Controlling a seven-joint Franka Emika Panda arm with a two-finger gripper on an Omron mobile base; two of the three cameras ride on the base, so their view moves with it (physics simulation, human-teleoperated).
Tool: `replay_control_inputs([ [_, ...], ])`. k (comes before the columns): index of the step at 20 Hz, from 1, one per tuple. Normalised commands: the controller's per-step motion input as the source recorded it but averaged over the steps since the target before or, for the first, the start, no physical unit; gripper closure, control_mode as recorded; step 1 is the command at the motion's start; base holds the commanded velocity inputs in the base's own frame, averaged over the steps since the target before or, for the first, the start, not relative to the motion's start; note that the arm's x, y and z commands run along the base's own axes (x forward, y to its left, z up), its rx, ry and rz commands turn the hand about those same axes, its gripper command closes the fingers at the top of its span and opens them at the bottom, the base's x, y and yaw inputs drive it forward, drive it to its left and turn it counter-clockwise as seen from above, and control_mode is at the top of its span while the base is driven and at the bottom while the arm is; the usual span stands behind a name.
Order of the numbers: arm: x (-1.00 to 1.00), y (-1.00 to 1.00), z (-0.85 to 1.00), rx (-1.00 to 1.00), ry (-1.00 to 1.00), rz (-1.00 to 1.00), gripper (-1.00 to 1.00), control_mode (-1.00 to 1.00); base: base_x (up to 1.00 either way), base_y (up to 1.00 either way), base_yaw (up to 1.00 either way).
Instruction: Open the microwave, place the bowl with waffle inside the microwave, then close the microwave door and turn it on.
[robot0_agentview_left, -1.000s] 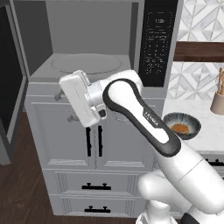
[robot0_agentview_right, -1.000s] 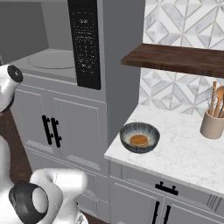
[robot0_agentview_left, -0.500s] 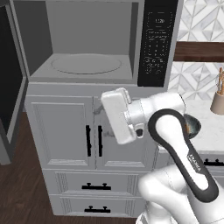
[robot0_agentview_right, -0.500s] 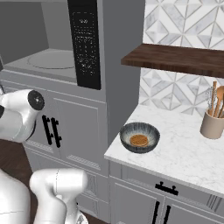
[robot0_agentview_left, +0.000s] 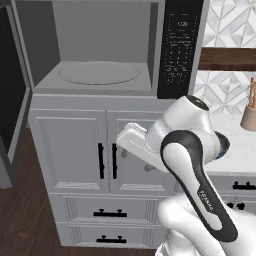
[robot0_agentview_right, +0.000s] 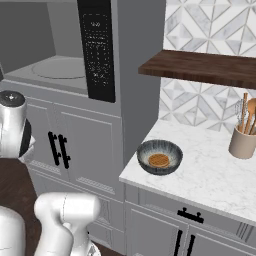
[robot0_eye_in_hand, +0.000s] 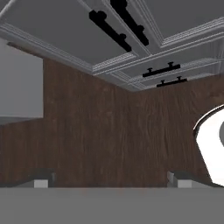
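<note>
The microwave (robot0_agentview_left: 105, 45) stands open, its round turntable (robot0_agentview_left: 98, 73) bare and its black keypad strip (robot0_agentview_left: 180, 47) on the right. The microwave door (robot0_agentview_left: 11, 105) is swung out at the far left. The dark grey-blue bowl (robot0_agentview_right: 160, 157) sits on the marble counter to the right of the microwave, with the orange-brown waffle (robot0_agentview_right: 159, 160) inside it. My arm hides most of the bowl in the left base view. My hand (robot0_agentview_left: 134, 143) hangs low in front of the grey cabinet doors, well left of the bowl. My gripper (robot0_eye_in_hand: 110, 181) is open and empty, facing the wooden floor.
Grey cabinet doors with black handles (robot0_agentview_left: 106, 160) and drawers (robot0_agentview_left: 110, 214) lie under the microwave. A tan utensil pot (robot0_agentview_right: 242, 142) stands at the counter's right end under a dark wooden shelf (robot0_agentview_right: 210, 67). The marble counter (robot0_agentview_right: 210, 175) has free room around the bowl.
My arm has swung right and down, away from the microwave's front. The hand now sits lower, before the cabinet doors. Bowl, waffle and door have not moved.
</note>
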Motion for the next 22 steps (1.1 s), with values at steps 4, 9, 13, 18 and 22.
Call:
replay_control_inputs([
  [4, -0.33, -1.00, -0.11, -0.25, -0.01, 0.01, -1.00, -1.00, 0.00, 0.00, 0.00],
  [9, -0.27, -1.00, -0.34, -0.11, 0.00, 0.03, -1.00, -1.00, 0.00, 0.00, 0.00],
  [13, -0.24, -1.00, -0.46, 0.02, -0.05, -0.01, -1.00, -1.00, 0.00, 0.00, 0.00],
  [18, -0.03, -1.00, -0.46, 0.03, -0.11, -0.33, -1.00, -1.00, 0.00, 0.00, 0.00],
  [22, 0.15, -1.00, -0.18, 0.03, -0.07, -0.40, -1.00, -1.00, 0.00, 0.00, 0.00],
])
